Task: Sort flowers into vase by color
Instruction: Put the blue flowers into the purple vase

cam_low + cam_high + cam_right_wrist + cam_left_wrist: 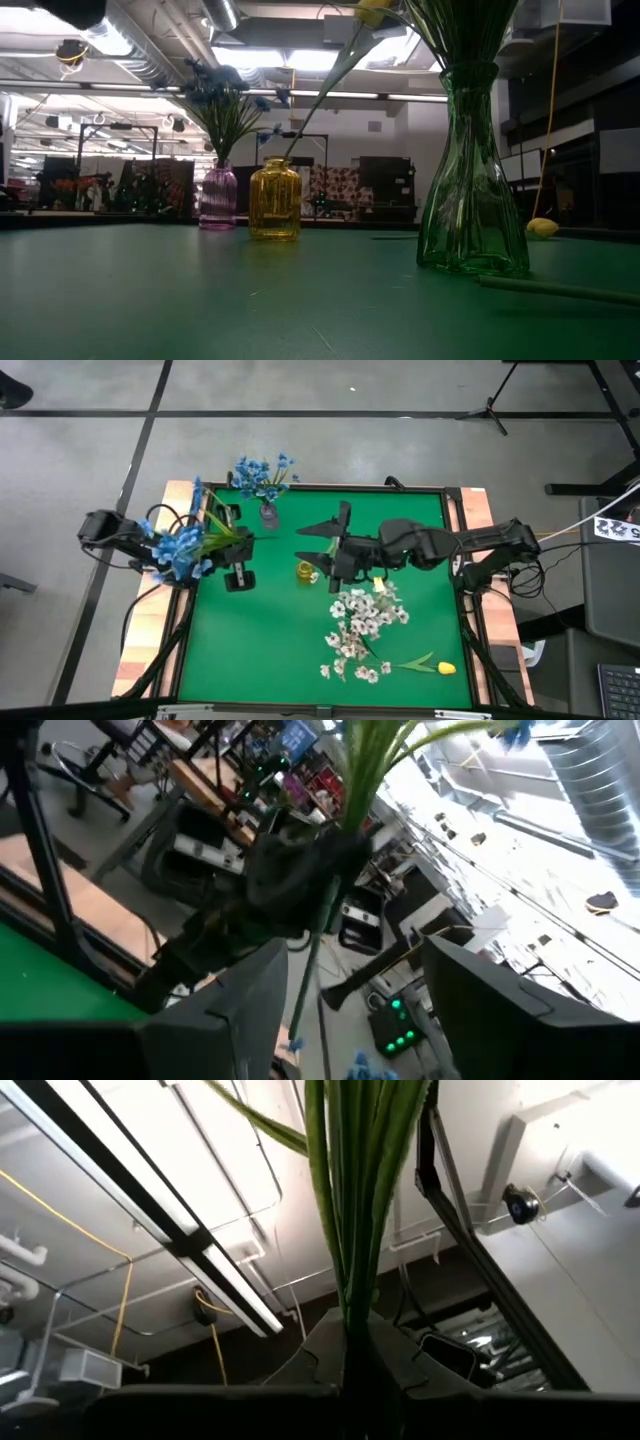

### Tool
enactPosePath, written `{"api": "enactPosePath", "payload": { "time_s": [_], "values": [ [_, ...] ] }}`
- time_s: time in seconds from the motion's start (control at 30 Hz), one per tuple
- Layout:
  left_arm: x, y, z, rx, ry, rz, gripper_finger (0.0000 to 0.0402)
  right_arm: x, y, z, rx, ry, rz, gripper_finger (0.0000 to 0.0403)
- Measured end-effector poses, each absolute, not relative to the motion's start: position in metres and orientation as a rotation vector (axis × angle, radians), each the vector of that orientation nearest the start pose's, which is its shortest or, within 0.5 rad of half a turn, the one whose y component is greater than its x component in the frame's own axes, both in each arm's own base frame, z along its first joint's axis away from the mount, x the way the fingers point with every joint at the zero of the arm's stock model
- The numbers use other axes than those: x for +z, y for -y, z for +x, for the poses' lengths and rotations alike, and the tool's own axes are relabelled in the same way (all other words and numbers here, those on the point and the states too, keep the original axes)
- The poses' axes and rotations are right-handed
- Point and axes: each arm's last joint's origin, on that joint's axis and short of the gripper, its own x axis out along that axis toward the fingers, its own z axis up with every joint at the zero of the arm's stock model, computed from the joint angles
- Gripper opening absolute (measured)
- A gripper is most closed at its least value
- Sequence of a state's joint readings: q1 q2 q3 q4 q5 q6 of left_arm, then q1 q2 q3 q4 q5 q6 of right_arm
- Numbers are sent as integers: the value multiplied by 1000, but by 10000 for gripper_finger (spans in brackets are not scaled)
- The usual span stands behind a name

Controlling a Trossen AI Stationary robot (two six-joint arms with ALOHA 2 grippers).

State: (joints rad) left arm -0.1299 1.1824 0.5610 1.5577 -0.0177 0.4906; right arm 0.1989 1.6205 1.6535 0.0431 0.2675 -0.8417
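1. From above, we see the left gripper (205, 538) at the worktop's (260, 650) left edge, closed on the green stems of a bunch of blue flowers (178, 548). More blue flowers (262, 475) already stand in a small vase (268, 513) at the back. White flowers (362, 625) stand in a vase and a yellow flower (445, 668) lies loose toward the front right. The right gripper (322, 555) hovers near the yellow vase (304, 571), and its fingers look spread.

2. At table height, a purple vase (218, 197), the yellow vase (274, 200) and a green vase (470, 180) stand apart.

3. In the left wrist view, the stems (350, 1200) rise bundled from between the closed fingers.

4. In the right wrist view, its fingers (230, 1010) stand apart, holding nothing.

5. We judge the sprigs light, springy and top-heavy. They are best pinched low on the stems, never on the blossoms. The thin stems may slip or swivel.
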Motion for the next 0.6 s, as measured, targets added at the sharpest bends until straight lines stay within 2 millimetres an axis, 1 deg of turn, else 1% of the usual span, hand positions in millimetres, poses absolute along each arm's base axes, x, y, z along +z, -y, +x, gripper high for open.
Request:
{"api": "enactPosePath", "payload": {
  "time_s": [0.17,0.37,0.6],
  "values": [
    [334,29,225,112,917,369,7,440,-66,371,-81,68,-815,232],
    [333,25,239,96,887,335,6,430,-69,382,-54,64,-817,232],
    [335,25,241,54,898,304,11,426,-67,386,-58,58,-814,232]
  ]
}}
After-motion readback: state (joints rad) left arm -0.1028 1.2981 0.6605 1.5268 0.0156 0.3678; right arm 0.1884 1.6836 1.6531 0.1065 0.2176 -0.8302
